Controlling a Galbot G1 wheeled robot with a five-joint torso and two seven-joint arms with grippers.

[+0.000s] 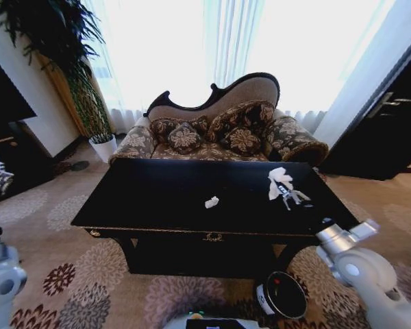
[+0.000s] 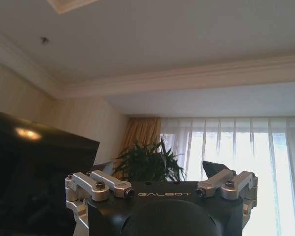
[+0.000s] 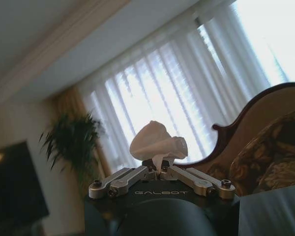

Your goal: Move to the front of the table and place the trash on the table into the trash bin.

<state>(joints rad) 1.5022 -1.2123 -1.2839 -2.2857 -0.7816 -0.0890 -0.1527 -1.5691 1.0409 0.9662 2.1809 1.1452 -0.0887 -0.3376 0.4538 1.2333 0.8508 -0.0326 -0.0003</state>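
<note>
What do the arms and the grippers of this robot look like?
The arms are light grey with rounded joint housings; the right arm ends in a silver metal fitting. Each wrist body is black, with pale GALBOT lettering. On it sit silver metal finger links held by dark bolts, on both the left gripper and the right gripper. I see no cables.

The word "GALBOT" stands on the black housing of the left claw [image 2: 157,179] and on that of the right claw [image 3: 157,169].
</note>
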